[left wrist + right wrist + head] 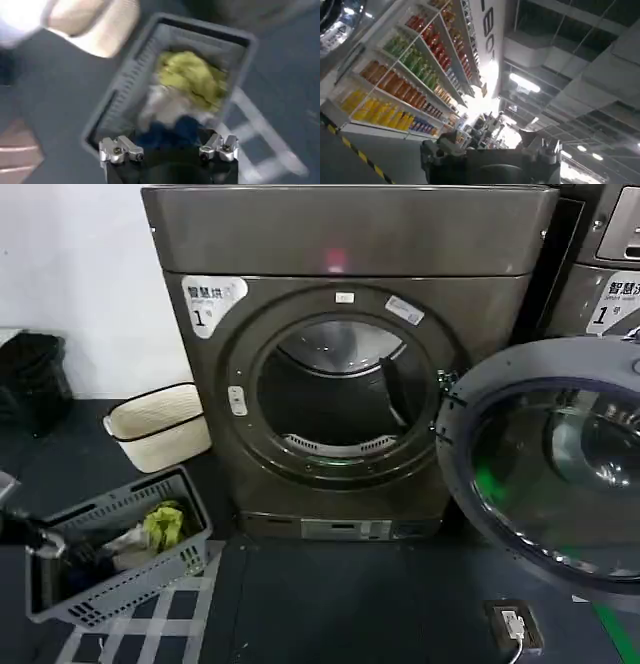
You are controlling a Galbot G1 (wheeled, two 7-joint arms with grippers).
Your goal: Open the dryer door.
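The left gripper (169,150) hangs with jaws spread over a grey basket (185,489) of laundry; whether the right gripper's (490,150) jaws are spread or together, I cannot tell. The dryer (350,234) stands ahead, its drum exposed. The door (540,359) is swung wide to the right. A white sticker (208,299) on the dryer reads "1".

**Metal, glass and plastic**

I see the dryer (350,244) in brushed bronze-grey metal with a soft sheen. The dryer door (545,464) has glossy tinted glass in a matt grey plastic rim. The slatted basket (190,504) looks like grey plastic, holding soft cloth (165,524).
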